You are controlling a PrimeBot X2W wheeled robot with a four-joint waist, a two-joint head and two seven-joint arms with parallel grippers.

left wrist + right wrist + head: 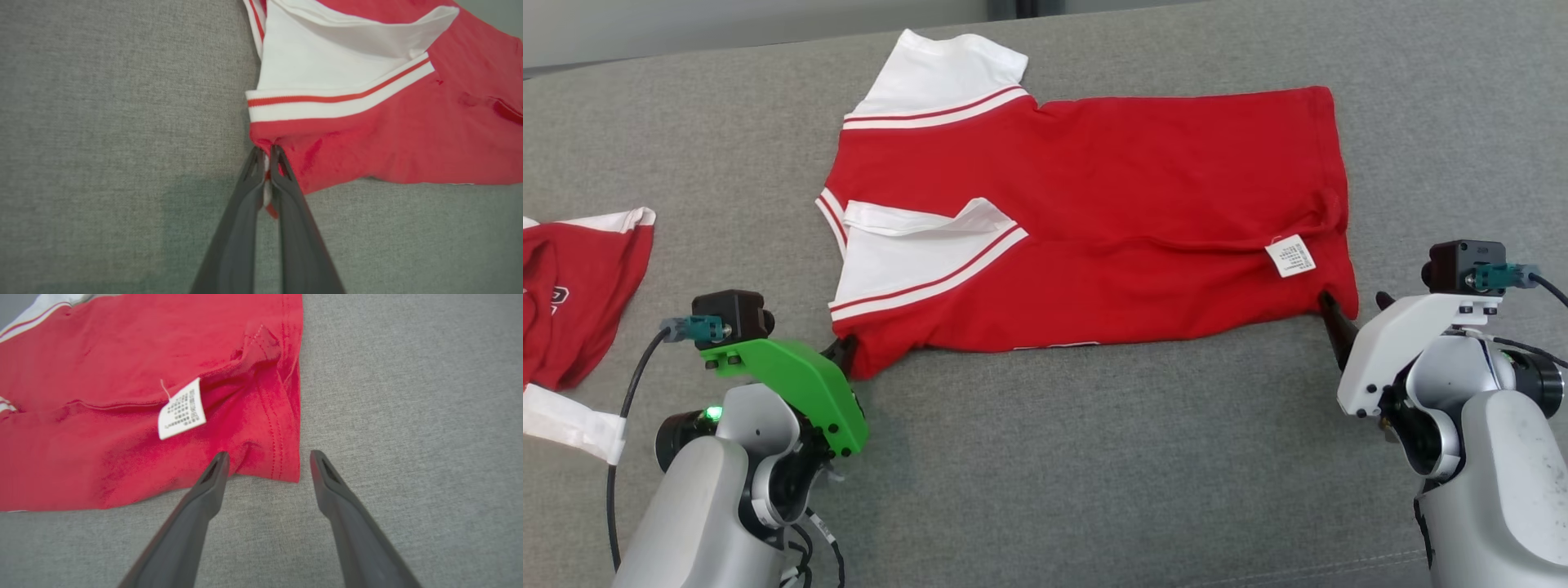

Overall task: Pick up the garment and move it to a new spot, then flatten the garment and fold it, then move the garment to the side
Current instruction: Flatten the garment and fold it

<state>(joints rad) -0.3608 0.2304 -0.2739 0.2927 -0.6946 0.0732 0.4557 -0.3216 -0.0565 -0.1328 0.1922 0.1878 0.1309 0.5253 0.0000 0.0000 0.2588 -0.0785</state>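
The garment [1094, 220] is a red T-shirt with white, red-striped sleeves, spread sideways across the grey couch, its hem to the right. A white care label [1290, 255] lies near the hem. My left gripper [845, 353] is shut on the garment's near left corner; in the left wrist view the two fingers [267, 157] pinch red cloth [367, 134] just below the striped sleeve. My right gripper [1352, 314] stands open at the near right hem corner; in the right wrist view its tips [265, 461] straddle the hem corner [282, 465] without closing on it.
A second red and white garment [572, 286] lies crumpled at the left edge of the couch. Bare grey cushion [1094, 457] stretches in front of the T-shirt, between my two arms. The couch's back edge [727, 49] runs along the top.
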